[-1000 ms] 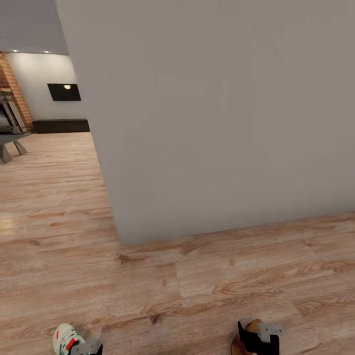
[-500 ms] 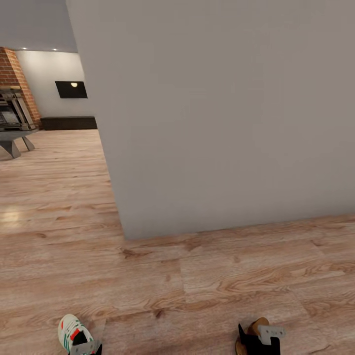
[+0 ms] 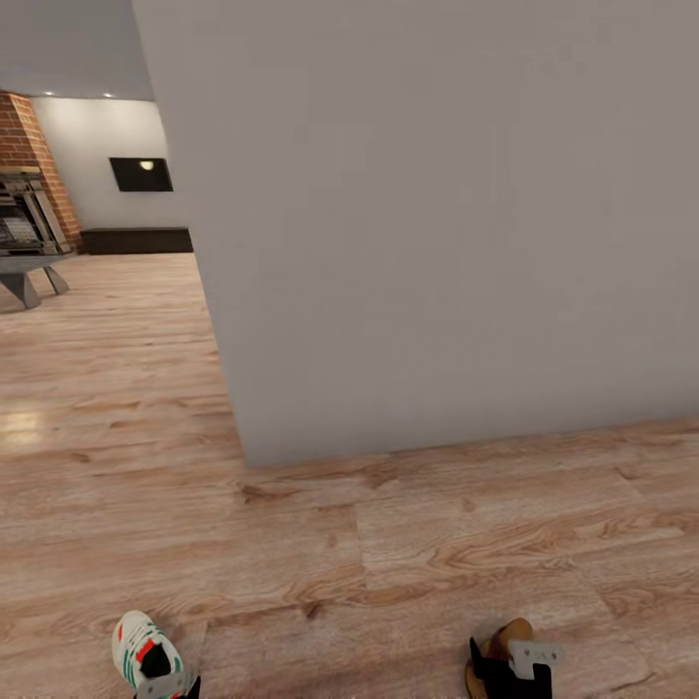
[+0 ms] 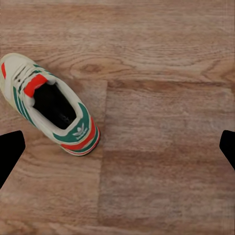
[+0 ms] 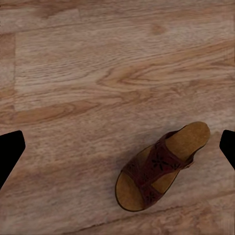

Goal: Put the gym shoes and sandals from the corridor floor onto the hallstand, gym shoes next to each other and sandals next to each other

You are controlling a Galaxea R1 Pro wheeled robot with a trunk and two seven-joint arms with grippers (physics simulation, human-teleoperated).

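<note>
One gym shoe (image 3: 144,651), white with green stripes and a red tongue label, lies on the corridor floor (image 3: 291,544) at the bottom left of the head view. My left gripper (image 3: 170,687) hangs over the gym shoe (image 4: 49,110), open, with the shoe off to one side of the gap between its fingers (image 4: 10,154). A brown sandal (image 3: 500,646) with a tan insole lies at the bottom right. Above the sandal (image 5: 161,166) my right gripper (image 3: 512,670) stands open, fingers (image 5: 10,154) wide apart and empty. The hallstand is out of view.
A big grey wall (image 3: 437,243) stands straight ahead, its corner (image 3: 243,456) meeting the floor left of centre. Past it on the left the plank floor runs into a room with a brick wall (image 3: 24,155), a dark low cabinet (image 3: 136,240) and a grey bench (image 3: 29,272).
The whole head view has shifted a little to the right since a second ago, so the camera moved. Both grippers stay open over the shoe and the sandal.
</note>
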